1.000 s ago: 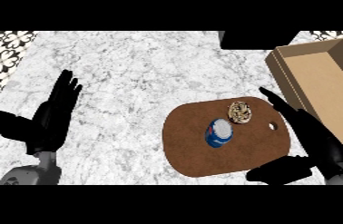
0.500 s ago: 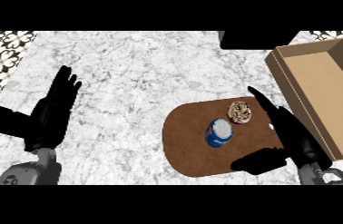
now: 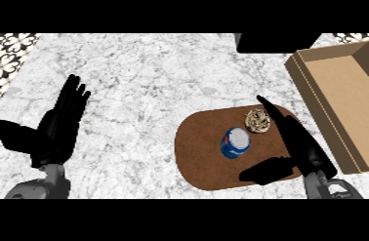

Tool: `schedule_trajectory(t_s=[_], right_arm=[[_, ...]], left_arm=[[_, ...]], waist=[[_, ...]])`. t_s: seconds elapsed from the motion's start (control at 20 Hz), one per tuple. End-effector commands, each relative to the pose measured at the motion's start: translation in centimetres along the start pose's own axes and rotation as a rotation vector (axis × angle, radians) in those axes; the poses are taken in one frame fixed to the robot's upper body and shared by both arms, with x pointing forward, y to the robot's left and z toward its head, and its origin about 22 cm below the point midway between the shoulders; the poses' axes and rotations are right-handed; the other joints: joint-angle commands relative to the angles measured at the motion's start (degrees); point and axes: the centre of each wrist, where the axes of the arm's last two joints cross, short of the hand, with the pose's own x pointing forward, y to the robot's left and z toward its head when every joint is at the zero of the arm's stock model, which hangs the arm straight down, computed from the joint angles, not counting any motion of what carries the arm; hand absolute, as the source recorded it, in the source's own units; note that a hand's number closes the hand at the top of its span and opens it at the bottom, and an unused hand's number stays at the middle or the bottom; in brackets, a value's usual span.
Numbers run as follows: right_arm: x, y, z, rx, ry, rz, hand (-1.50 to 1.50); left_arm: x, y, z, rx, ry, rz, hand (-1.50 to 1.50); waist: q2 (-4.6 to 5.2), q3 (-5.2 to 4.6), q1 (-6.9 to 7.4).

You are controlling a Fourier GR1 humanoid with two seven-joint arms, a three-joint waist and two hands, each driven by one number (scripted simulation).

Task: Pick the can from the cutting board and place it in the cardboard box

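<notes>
On the round brown wooden cutting board (image 3: 205, 159), blue can (image 3: 235, 142) standing untouched, right hand (image 3: 299, 145) beside it, fingers straight, left hand (image 3: 57, 125) resting open over marble tabletop (image 3: 158, 79).

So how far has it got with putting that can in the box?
Nothing is finished yet: the can stands on the cutting board, next to a round pastry. In hand: the right robot hand is open over the board, just right of the can, not gripping it. Left to do: grasp the can, lift it and set it in the box. The left robot hand rests open at the left.
</notes>
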Motion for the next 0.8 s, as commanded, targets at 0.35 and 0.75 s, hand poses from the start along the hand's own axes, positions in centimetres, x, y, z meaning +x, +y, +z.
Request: schedule_trajectory(t_s=[0.35,0.75], right_arm=[[0.7,1.5,-0.9,-0.023,0.029,0.064,-1.50],[-1.4,3.1,-2.6,0.028,0.038,0.044,-1.50]], left_arm=[[0.1,0.3,-1.8,0.012,0.001,0.001,0.00],[-0.6,2.6,-1.0,-0.001,-0.010,0.010,0.00]], waist=[[0.01,-0.01,-0.11],[0.01,-0.01,-0.05]])
